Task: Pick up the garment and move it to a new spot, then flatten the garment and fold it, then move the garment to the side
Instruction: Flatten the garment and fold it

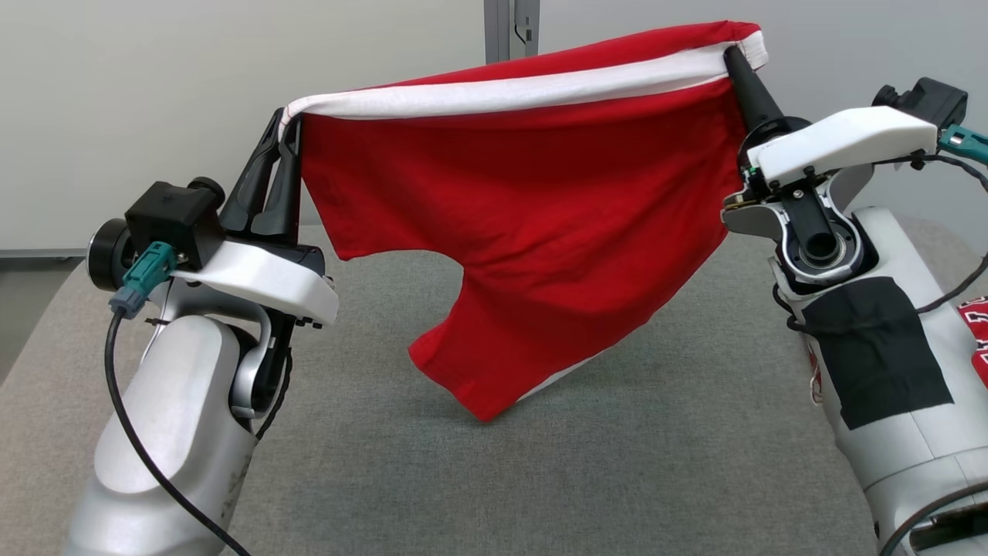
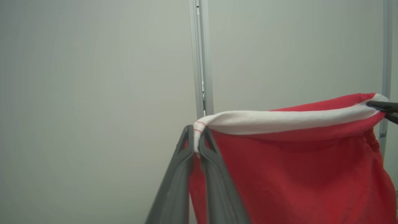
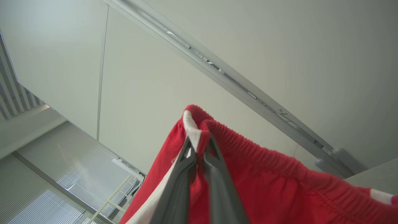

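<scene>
A pair of red shorts with a white band, the garment [image 1: 525, 232], hangs in the air above the grey padded table [image 1: 540, 479], stretched between my two grippers. My left gripper [image 1: 287, 123] is shut on the left end of the white band. My right gripper [image 1: 732, 55] is shut on the right end, higher up. One leg of the garment dangles lowest at the middle, just above the table. In the left wrist view my left gripper [image 2: 196, 137] pinches the garment [image 2: 295, 174] at its white seam. The right wrist view has my right gripper [image 3: 199, 146] clamped on the garment [image 3: 279, 186] at its gathered waistband.
Another red and white cloth [image 1: 976, 332] lies at the table's right edge behind my right forearm. A pale wall with a metal post [image 1: 509, 27] stands behind the table.
</scene>
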Controlling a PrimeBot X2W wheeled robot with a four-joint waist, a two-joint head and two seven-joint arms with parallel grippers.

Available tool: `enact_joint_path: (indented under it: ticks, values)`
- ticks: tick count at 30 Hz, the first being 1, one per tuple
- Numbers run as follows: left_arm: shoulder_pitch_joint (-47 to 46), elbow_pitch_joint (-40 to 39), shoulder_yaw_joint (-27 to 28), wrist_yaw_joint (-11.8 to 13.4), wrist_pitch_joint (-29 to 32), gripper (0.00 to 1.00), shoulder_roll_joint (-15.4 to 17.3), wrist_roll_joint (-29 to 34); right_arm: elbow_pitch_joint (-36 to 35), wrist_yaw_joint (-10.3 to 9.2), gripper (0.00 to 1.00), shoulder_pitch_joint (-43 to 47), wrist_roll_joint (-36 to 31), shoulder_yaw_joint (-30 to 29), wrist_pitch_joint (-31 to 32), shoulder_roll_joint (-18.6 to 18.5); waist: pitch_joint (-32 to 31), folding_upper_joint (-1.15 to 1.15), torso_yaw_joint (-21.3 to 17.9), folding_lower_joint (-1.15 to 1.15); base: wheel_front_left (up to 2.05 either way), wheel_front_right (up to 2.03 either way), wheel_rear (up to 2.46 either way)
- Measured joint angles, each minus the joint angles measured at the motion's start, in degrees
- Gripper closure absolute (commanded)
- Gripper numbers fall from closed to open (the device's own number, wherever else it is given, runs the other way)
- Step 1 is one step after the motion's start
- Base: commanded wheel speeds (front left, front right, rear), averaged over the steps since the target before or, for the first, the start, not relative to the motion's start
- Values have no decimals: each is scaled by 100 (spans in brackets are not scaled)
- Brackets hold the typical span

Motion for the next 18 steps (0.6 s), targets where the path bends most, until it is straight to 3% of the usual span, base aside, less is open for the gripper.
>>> enact_joint_path:
  ticks: [8, 14, 18]
  values:
    - [-252, 5, 38, -36, 287, 100, 124, -91, 706, -5, 100, -631, 300, 274, -170, 4, 289, 0, -39, 0, 0, 0, 0]
    - [-1811, 272, 181, -207, 635, 100, 218, -193, 1505, -5, 100, -2287, 197, 378, -323, 13, 1105, 0, -30, 0, 0, 0, 0]
    - [-2986, 736, 292, -263, 582, 100, 126, -233, 1547, -5, 100, -3313, 108, 463, -567, 4, 1723, 0, -6, 0, 0, 0, 0]
